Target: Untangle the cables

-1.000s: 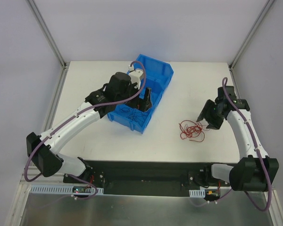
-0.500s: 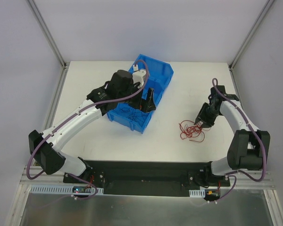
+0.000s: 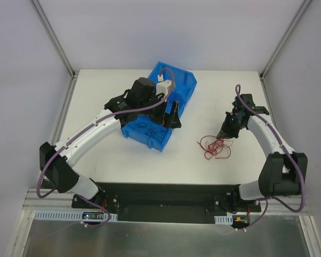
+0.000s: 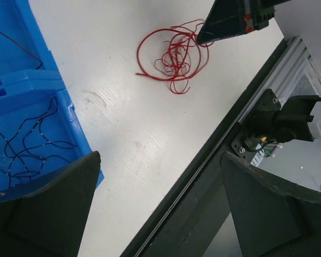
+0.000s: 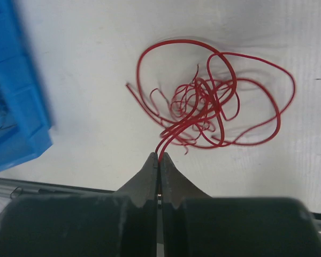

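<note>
A tangle of thin red cables lies on the white table right of centre. My right gripper is shut on red strands of the tangle; the strands run out from between the closed fingertips. Thin black cables lie curled inside the blue bin. My left gripper hangs wide open over the bin's right rim, holding nothing.
The blue bin sits at the back middle of the table. A black rail runs along the table's near edge, with the arm bases on it. Metal frame posts stand at the back corners.
My right gripper has moved left to the red tangle and closed on its strands, dragging the tangle slightly left. My left arm has shifted a little right over the bin.
</note>
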